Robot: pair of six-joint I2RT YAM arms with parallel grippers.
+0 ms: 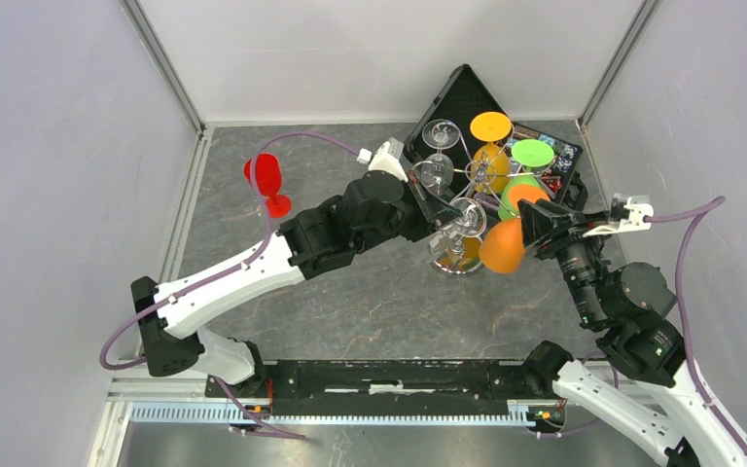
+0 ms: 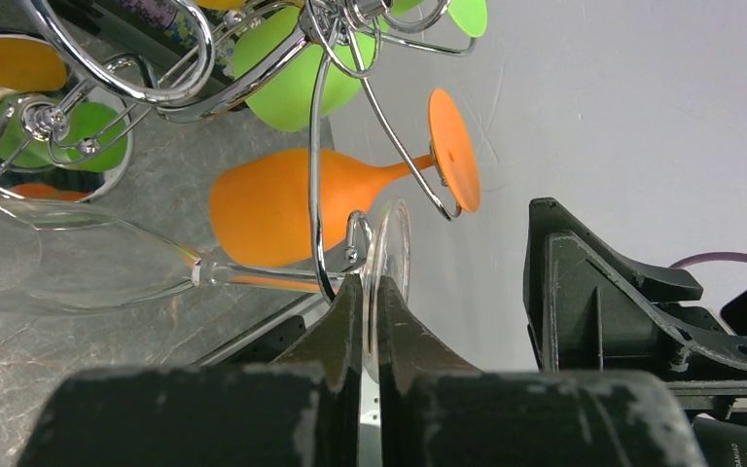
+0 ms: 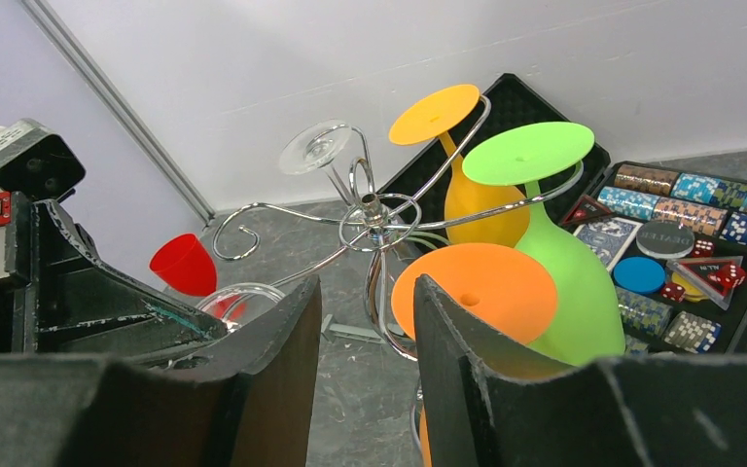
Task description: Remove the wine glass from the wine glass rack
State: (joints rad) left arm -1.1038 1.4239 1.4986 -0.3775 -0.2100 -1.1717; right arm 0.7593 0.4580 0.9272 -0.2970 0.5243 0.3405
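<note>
The silver wire wine glass rack stands at the back right, hung with clear, orange and green glasses. My left gripper is shut on the foot disc of a clear wine glass, which still sits in a rack hook, bowl pointing away. In the top view my left gripper is at the rack's near-left side. My right gripper is open and empty. Its right finger is next to the foot of an orange glass. In the top view my right gripper is just right of the rack.
A red glass stands on the table at the left. An open black case with poker chips lies behind the rack. Grey walls close in the left, back and right sides.
</note>
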